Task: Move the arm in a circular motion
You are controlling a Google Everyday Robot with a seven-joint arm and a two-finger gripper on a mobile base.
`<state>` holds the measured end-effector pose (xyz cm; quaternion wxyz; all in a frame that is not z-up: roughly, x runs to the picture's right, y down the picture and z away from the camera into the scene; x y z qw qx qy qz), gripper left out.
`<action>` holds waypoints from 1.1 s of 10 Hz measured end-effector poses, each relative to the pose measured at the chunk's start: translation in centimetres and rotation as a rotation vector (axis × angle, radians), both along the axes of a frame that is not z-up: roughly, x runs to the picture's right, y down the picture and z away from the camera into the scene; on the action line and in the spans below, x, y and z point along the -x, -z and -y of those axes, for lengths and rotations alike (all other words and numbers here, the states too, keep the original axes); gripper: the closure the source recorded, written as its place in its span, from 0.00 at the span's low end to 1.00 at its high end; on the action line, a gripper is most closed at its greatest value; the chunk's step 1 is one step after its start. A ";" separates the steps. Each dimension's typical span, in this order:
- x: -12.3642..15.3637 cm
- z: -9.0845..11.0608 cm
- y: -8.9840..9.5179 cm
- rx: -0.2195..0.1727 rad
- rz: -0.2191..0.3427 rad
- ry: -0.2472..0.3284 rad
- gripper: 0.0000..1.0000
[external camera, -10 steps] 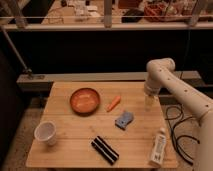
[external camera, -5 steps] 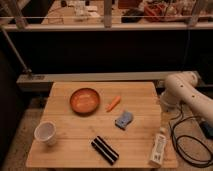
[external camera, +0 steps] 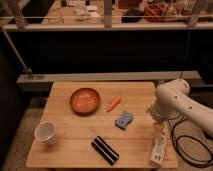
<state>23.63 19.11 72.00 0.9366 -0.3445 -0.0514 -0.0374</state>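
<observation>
The large glossy white arm point(external camera: 176, 100) comes in from the right edge and bends at a bulbous joint over the right side of the wooden table point(external camera: 75, 150). Its gripper point(external camera: 159, 128) hangs down from that joint near the table's right edge, just above the top of a white bottle point(external camera: 157, 149). It stands to the right of a blue sponge point(external camera: 123, 119).
On the table are an orange bowl point(external camera: 84, 100), a carrot point(external camera: 114, 103), a white cup point(external camera: 46, 133) at the front left and a black striped object point(external camera: 105, 150) at the front. Cables point(external camera: 192, 147) lie on the floor to the right. A pale railing point(external camera: 105, 22) runs behind.
The arm's joint has swung from the table's back right corner outward to the right and toward the front. It now sits lower and slightly left again, over the bottle.
</observation>
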 end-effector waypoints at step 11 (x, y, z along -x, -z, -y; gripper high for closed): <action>25.1 0.6 1.7 0.008 0.334 0.202 0.20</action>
